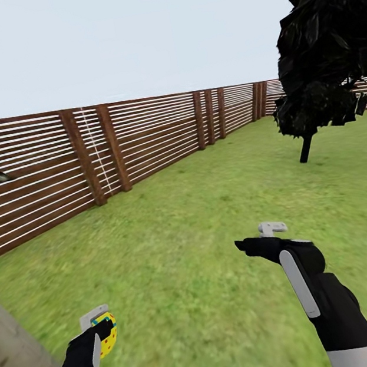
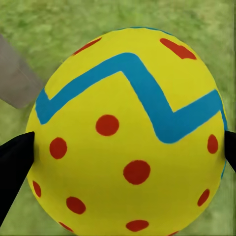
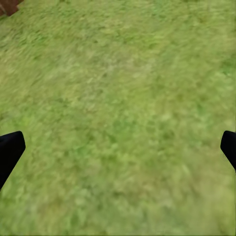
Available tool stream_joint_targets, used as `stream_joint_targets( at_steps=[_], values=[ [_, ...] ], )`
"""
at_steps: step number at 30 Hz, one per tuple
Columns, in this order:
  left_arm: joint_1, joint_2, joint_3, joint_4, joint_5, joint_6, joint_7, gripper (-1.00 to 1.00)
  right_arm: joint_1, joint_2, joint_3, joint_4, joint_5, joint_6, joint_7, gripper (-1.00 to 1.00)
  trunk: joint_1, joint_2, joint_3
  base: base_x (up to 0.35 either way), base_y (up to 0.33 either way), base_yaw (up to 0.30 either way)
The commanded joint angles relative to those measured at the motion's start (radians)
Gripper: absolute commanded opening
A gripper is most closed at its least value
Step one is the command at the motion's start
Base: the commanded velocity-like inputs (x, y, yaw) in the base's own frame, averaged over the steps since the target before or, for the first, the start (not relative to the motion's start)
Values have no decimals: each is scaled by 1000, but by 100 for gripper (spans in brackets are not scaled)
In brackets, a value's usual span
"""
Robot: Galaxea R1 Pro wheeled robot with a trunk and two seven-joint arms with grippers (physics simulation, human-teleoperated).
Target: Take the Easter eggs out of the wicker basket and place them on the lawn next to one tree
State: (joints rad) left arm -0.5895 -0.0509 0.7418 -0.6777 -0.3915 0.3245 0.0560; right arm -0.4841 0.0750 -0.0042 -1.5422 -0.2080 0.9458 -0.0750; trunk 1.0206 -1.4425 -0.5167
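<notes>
To our left a pale trunk of the tree [image 1: 18,354] rises just beside our left gripper [image 1: 99,332]; an all-black tree [image 1: 322,47] stands well off to the right, before the slatted wooden fence [image 1: 112,150]. Our left fingers [image 2: 14,167] pinch an Easter egg [image 2: 128,132], yellow with red dots and a blue zigzag band. Our right gripper [image 1: 263,237] hangs over the mottled green lawn [image 1: 179,226], its fingers [image 3: 10,152] spread apart.

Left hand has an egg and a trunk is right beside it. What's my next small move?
Probably lower the left hand toward the lawn by the pale trunk and release: the egg is clamped between its fingers, above grass, beside that trunk.
</notes>
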Motion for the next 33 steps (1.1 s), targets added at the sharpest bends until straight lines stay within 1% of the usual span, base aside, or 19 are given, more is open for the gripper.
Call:
stream_joint_targets(
  at_steps=[1,12,19,23,28,33],
  values=[
    [-1,-1,4,-2,-4,4,-1,-100,-1,0,0,-1,-10,4,-8,100,1,-1,-1,307,-52,134],
    [-1,-1,4,-2,-4,2,-1,-100,-1,0,-1,-1,-9,4,-8,100,1,-1,3,314,9,233],
    [-2,-1,4,-2,-4,-14,-1,-100,-1,0,-2,-1,-10,5,-8,100,1,-1,1,268,0,27],
    [-2,0,4,-2,0,-15,-3,-100,-1,0,-2,-1,-10,5,-8,100,1,-1,-1,110,14,2],
    [-1,2,4,-2,2,-15,-8,-100,-1,0,-2,-1,-10,5,-8,100,1,-1,-3,115,116,0],
    [-1,3,5,-2,2,-16,-8,-100,-1,0,-2,-1,-10,5,-8,100,1,-1,-6,223,20,0]
  ],
)
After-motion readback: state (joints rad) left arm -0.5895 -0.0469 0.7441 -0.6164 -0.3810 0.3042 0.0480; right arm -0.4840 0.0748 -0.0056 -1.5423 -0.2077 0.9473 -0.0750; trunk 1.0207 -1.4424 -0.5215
